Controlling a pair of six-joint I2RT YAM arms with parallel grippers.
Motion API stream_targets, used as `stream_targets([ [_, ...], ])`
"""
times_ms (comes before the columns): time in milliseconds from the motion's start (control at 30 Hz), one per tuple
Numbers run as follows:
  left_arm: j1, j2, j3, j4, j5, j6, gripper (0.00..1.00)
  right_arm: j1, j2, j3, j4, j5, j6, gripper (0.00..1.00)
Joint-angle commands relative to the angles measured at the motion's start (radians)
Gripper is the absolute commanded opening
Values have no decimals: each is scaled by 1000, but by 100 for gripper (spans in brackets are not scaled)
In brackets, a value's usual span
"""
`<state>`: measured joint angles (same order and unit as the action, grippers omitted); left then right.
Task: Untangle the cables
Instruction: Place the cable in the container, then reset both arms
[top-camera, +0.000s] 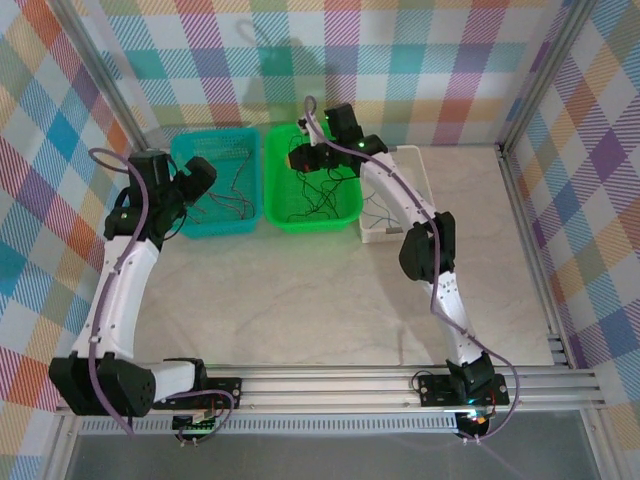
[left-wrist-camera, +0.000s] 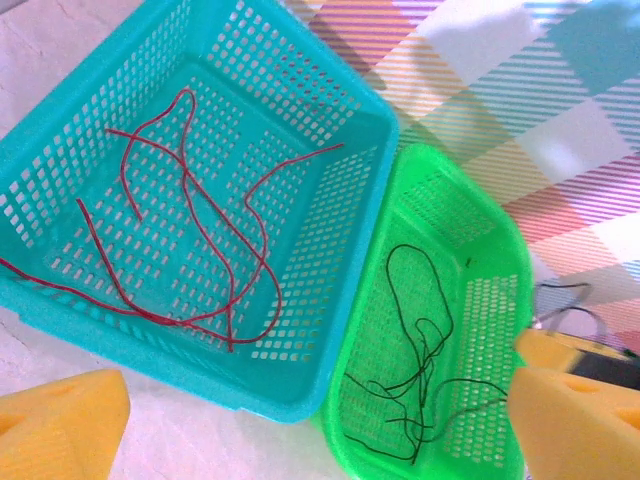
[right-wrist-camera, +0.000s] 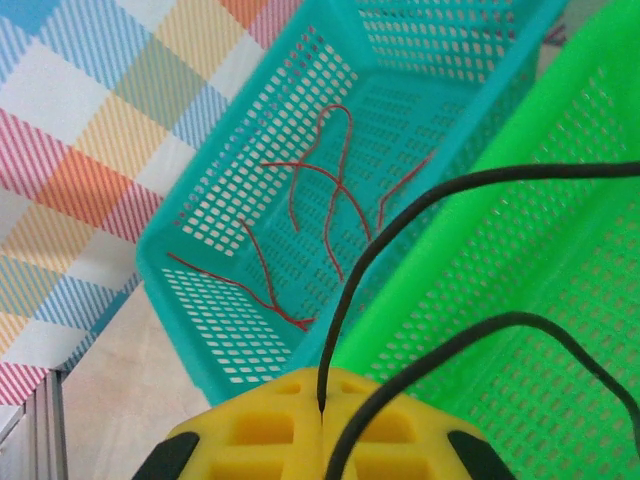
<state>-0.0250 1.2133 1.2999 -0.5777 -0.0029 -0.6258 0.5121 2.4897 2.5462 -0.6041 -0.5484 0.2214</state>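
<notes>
The red cables (left-wrist-camera: 190, 200) lie loose on the floor of the teal basket (top-camera: 215, 228). The black cables (left-wrist-camera: 425, 340) lie in a tangle in the green basket (top-camera: 310, 222), which touches the teal one on its right side. One black cable (right-wrist-camera: 390, 225) comes up out of the right gripper (right-wrist-camera: 322, 410), which is clenched on it above the green basket. The left gripper (top-camera: 203, 178) hangs over the teal basket, its yellow fingers (left-wrist-camera: 60, 425) spread wide and grasping nothing. Both baskets stand at the far edge of the desk (top-camera: 300, 300), with a white tray (top-camera: 420, 170) just beside the green one.
</notes>
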Motion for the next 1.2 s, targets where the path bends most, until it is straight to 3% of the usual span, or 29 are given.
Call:
stream_targets([
  [0, -20, -48, -56, -36, -9, 5, 98, -16, 43, 48, -6, 15, 16, 0],
  [233, -26, -138, -159, -42, 4, 21, 100, -21, 121, 62, -69, 25, 8, 0],
  [500, -26, -181, -232, -39, -2, 35, 100, -24, 155, 60, -140, 120, 1, 3],
  [600, -27, -183, -247, -36, -8, 36, 100, -24, 152, 61, -158, 133, -4, 14],
  [967, -27, -186, -275, -32, -15, 41, 100, -23, 46, 44, -194, 218, -16, 35],
  [1100, -26, -191, -281, -28, -24, 42, 100, -22, -37, 11, -187, 263, -29, 42],
  [1167, -26, -192, -284, -28, -33, 38, 100, -21, -94, -16, -177, 288, -36, 51],
])
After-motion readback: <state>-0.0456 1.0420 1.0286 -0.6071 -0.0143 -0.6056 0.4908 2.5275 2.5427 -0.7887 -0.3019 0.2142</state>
